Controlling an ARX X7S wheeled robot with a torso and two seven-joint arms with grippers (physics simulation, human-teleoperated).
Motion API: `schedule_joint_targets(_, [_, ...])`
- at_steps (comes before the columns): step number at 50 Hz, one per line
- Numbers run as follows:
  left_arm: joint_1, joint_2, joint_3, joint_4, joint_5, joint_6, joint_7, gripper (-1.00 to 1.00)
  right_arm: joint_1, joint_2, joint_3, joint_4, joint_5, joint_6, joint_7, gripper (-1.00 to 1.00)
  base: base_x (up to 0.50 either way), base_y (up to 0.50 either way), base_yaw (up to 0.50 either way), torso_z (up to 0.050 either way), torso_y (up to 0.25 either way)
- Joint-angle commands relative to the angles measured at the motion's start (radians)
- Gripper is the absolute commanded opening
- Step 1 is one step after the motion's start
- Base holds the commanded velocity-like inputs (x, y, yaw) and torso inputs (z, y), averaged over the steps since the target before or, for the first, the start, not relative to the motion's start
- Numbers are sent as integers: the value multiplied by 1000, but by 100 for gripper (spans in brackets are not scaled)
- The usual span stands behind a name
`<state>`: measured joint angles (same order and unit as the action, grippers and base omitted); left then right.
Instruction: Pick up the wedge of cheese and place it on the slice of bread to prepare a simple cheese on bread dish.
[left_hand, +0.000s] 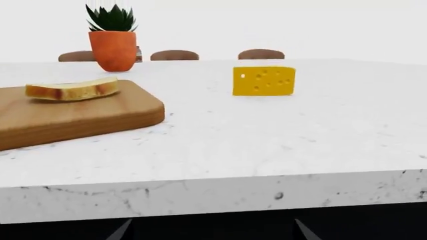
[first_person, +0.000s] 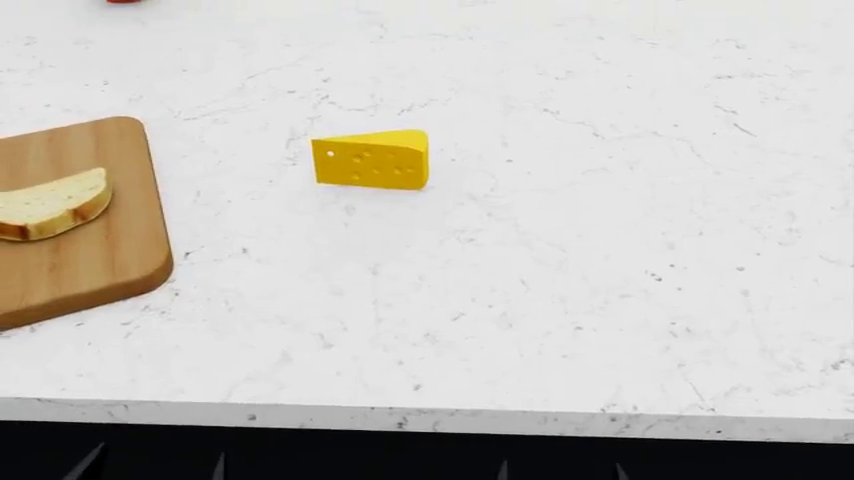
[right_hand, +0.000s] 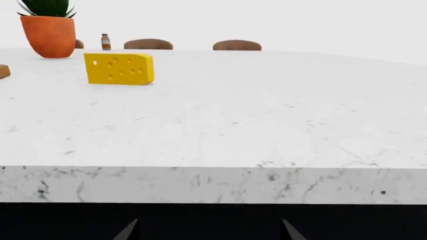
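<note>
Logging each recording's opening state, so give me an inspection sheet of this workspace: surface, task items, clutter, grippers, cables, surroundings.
Surface: white marble countertop, speckled front edge.
Job's things: wedge of cheese on the bare counter, untouched; slice of bread lying on the wooden cutting board, apart from the cheese.
Clutter: potted plant in an orange pot; small bottle far back.
Grippers: only fingertip points at the frames' bottom edges, below the counter's edge; state unclear.
Cables: nothing seen.
Surroundings: chair backs behind the counter.

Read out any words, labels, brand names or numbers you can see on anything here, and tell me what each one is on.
No readable text anywhere.
Small bottle behind the wedge of cheese: has a pale label band, too small and blurred to read.
Wedge of cheese, slice of bread, cutting board, plant pot: no markings.
</note>
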<state>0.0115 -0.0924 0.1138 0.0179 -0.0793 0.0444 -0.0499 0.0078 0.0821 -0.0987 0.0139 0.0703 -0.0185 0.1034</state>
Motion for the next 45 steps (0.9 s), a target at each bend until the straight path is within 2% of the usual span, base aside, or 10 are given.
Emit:
schedule_joint_targets(1, [-1,-14,18,-1,-9,9,-13,100,0,14,-17,-2,13,-1,16,100,0,0,0,50,0])
schedule_joint_targets(5, [10,-12,14,13,-9,29,-33,100,-1,19,-22,-7,15,0,23,100,0,0,0,50,0])
schedule_joint_targets(16, [3,-20,-4,54,7,-59,-112,100,-11,36,-8,-63,48,31,44,100,0,0,0,0,0])
schedule_joint_targets(23, [8,-34,-13,99,-9,-58,-122,100,-18,51,-10,-139,59,73,52,100,0,0,0,0,0])
schedule_joint_targets(36, [-39,-61,-18,321,-32,-217,-153,100,25,98,26,-299,97,253,91,100,0,0,0,0,0])
schedule_joint_targets(38, [-47,-57,-47,347,-102,-241,-139,100,33,106,26,-331,103,284,95,100,0,0,0,0,0])
schedule_joint_targets(39, [-52,-72,-32,360,-57,-252,-154,100,34,108,32,-346,112,286,96,100,0,0,0,0,0])
schedule_joint_targets(45, [-62,-88,-39,447,-84,-317,-158,100,78,135,49,-400,132,366,105,100,0,0,0,0,0])
